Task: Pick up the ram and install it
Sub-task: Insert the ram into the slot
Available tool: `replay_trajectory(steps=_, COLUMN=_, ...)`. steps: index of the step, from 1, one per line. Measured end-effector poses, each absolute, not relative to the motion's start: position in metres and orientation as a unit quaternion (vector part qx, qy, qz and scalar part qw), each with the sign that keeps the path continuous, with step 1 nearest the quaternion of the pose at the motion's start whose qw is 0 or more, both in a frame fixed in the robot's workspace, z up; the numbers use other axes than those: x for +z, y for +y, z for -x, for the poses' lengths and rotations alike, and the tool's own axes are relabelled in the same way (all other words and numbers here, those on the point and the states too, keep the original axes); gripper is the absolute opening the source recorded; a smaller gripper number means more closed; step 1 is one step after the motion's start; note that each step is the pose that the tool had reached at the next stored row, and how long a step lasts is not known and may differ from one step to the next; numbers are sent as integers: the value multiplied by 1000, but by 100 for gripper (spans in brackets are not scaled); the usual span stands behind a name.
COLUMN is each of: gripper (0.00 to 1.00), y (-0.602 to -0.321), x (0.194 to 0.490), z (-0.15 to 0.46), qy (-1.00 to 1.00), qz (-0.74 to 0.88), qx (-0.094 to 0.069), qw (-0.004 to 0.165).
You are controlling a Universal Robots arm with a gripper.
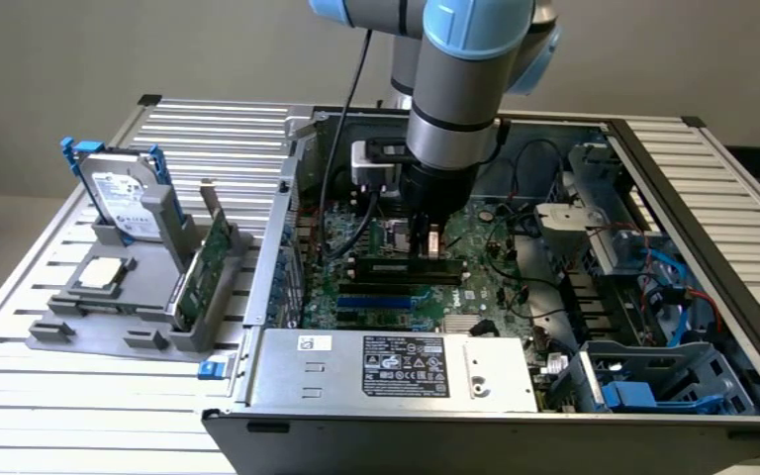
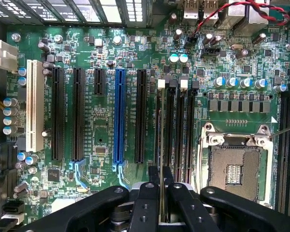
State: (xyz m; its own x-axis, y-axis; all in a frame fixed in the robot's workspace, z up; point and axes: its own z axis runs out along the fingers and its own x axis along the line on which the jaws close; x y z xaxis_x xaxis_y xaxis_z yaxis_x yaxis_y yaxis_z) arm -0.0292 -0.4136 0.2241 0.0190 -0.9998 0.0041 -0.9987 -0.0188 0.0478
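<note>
Exterior view, centre of frame: arm reaches straight down into the open computer case [image 1: 697, 297] on the bench [image 1: 37, 416], with the gripper [image 1: 429, 236] low over the motherboard [image 1: 486, 287].

Wrist view: fingers [image 2: 147, 195] drawn in close, pinching the ram [image 2: 162, 130]. It shows edge-on, as a thin line running out from between them.

Key relation: the ram's long axis lies parallel to the black memory slots [image 2: 173, 130]. Its edge lines up over the outermost slot, the one nearest the black expansion slot [image 2: 140, 116], and its far end meets that slot's white latch [image 2: 161, 83].

Cannot tell whether the lower edge has entered the slot or hangs just above it. By my reading, the pick-up is done and the seating is unconfirmed.
</note>
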Motion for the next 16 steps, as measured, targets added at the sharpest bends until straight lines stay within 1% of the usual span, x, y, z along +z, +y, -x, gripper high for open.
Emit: replay_trajectory(steps=16, gripper=14, y=-414, x=222, z=29, qy=-703, qz=-711, qx=-14, qw=19)
